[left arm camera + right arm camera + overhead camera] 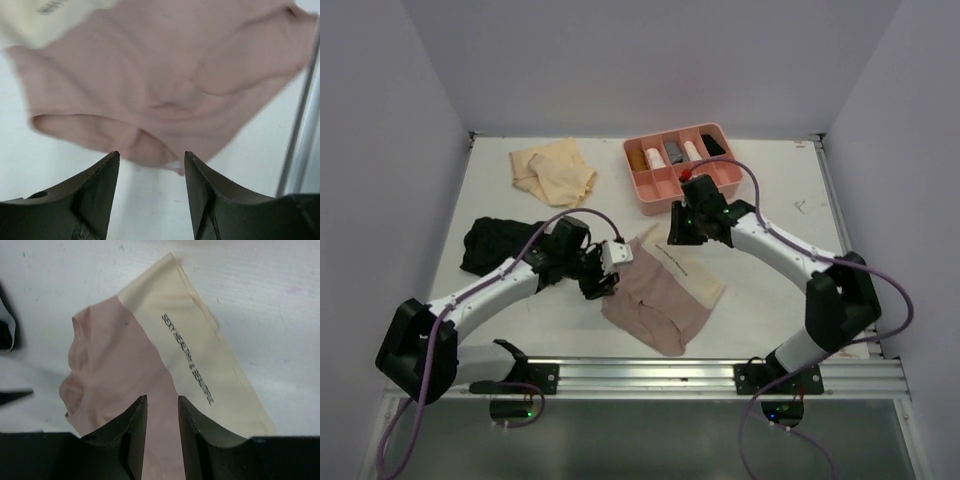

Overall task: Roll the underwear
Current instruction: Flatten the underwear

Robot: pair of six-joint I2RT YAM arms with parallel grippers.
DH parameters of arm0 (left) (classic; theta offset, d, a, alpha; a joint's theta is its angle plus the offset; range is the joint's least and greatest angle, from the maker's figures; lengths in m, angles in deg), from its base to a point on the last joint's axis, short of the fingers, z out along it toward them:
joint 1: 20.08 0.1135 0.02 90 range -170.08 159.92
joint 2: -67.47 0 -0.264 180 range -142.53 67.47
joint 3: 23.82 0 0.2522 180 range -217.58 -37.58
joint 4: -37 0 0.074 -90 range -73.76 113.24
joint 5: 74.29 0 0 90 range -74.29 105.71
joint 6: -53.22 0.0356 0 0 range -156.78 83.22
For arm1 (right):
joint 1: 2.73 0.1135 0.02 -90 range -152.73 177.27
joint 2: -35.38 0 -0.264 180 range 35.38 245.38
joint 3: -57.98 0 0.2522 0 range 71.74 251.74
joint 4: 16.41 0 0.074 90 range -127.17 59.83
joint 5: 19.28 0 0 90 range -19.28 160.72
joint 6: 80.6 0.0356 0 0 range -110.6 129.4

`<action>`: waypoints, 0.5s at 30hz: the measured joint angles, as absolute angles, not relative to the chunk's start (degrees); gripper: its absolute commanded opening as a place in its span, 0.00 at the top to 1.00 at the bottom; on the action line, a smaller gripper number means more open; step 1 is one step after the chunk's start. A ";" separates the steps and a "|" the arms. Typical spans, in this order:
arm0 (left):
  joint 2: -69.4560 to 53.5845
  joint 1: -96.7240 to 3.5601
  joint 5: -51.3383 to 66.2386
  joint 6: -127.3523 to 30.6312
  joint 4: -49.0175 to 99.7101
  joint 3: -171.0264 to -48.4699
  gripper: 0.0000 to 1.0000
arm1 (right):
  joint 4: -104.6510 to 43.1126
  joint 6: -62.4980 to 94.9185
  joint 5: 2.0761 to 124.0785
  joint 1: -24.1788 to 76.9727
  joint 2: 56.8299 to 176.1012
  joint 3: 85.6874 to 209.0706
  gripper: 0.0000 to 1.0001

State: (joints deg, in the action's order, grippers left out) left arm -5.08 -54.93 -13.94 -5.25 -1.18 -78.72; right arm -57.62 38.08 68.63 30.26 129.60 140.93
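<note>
The dusty pink underwear lies flat at the table's middle, its cream waistband printed with dark lettering. My left gripper sits at its left edge. In the left wrist view that gripper is open, with only bare table between the jaws and the pink cloth just ahead of the tips. My right gripper hovers at the garment's far corner. Its jaws stand narrowly apart over the pink fabric beside the waistband. The black underwear and the pale tan underwear lie to the left.
A pink divided tray holding several rolled items stands at the back, just behind my right wrist. A metal rail runs along the near table edge and also shows in the left wrist view as the rail. White walls close in both sides.
</note>
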 measured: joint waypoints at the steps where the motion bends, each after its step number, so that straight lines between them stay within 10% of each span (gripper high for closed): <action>1: -4.36 -52.90 -13.61 -7.53 0.26 -79.51 0.40 | -58.21 38.63 69.00 30.26 125.93 138.73 0.60; 15: -26.15 -44.60 -6.11 -18.34 13.13 -91.18 0.45 | -63.60 50.15 75.84 30.26 107.06 114.64 0.68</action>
